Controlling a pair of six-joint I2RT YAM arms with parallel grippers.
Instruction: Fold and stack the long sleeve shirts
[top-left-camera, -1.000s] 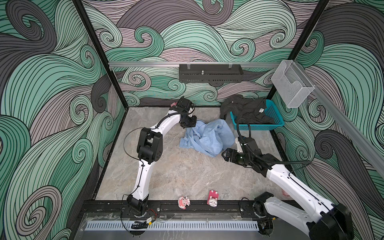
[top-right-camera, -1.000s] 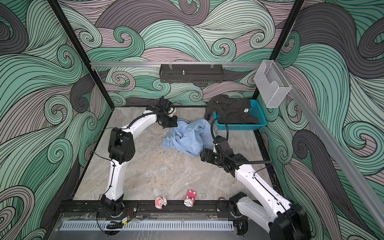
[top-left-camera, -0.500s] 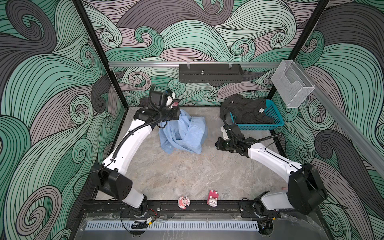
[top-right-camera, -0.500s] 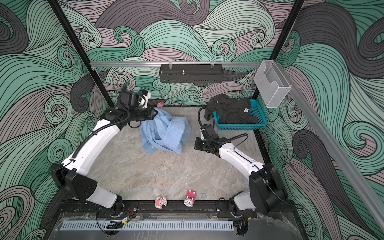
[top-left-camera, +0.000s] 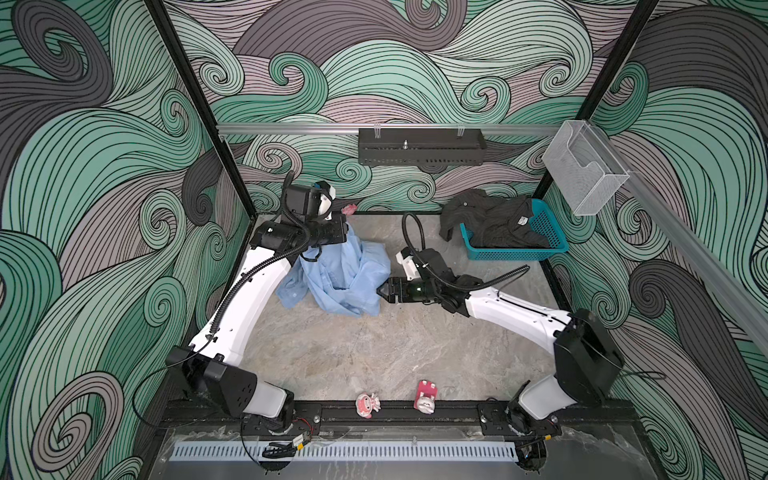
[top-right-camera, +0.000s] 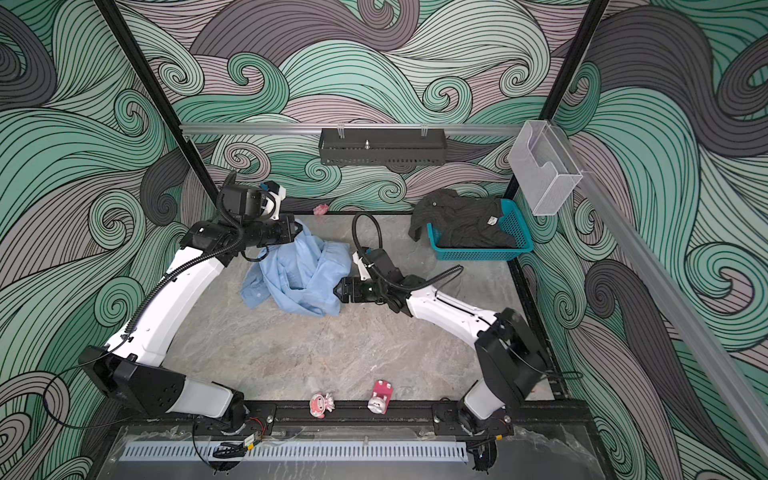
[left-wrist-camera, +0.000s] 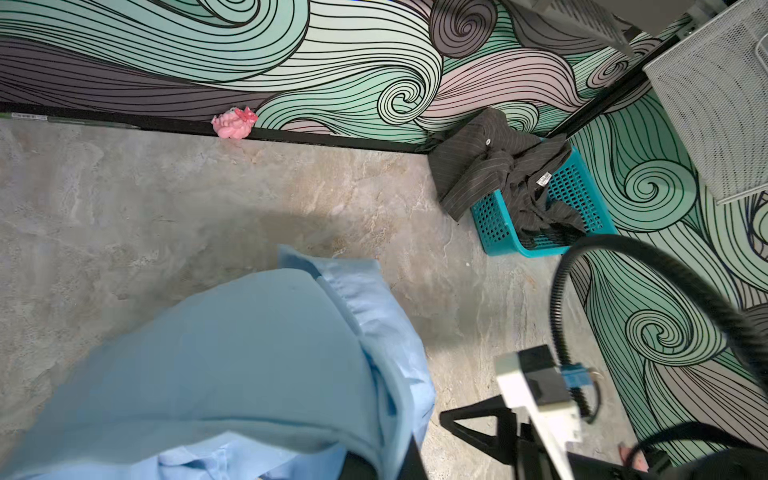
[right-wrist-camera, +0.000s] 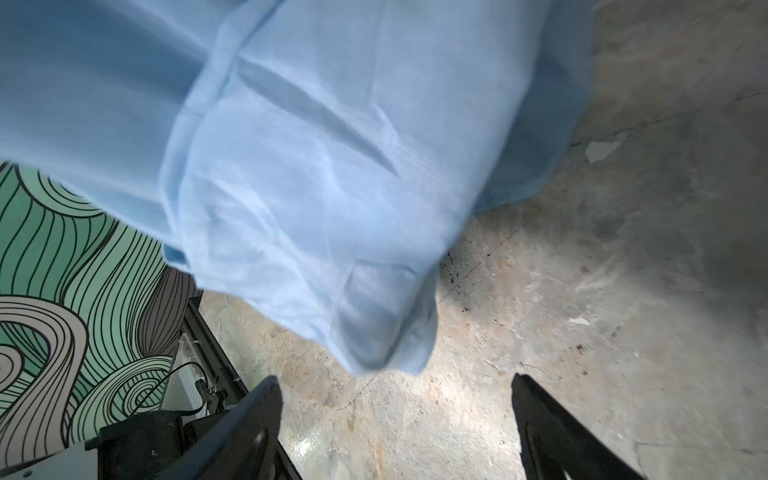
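Observation:
The light blue shirt (top-left-camera: 347, 280) (top-right-camera: 301, 280) hangs bunched from my left gripper (top-left-camera: 344, 227) (top-right-camera: 296, 229), which is shut on its top edge at the back left; its lower folds rest on the table. In the left wrist view the cloth (left-wrist-camera: 232, 365) covers my left gripper (left-wrist-camera: 384, 465). My right gripper (top-left-camera: 380, 291) (top-right-camera: 336, 291) is open at the shirt's right edge. In the right wrist view a blue fold (right-wrist-camera: 374, 324) hangs just ahead of that gripper (right-wrist-camera: 395, 379), with bare table between its fingers. The dark shirt (top-left-camera: 494, 220) (top-right-camera: 461, 222) (left-wrist-camera: 498, 166) lies crumpled in the teal basket (top-left-camera: 515, 252) (top-right-camera: 478, 252), spilling over its left rim.
Two small pink figures (top-left-camera: 368, 405) (top-left-camera: 426, 397) stand at the front edge, and a pink toy (top-left-camera: 349, 208) (left-wrist-camera: 232, 122) lies against the back wall. A black rack (top-left-camera: 419, 146) and a white mesh box (top-left-camera: 584, 178) hang on the wall rails.
My left gripper has dragged the blue shirt left and back and lifted it. My right gripper has moved left up to the shirt's edge and stands open.

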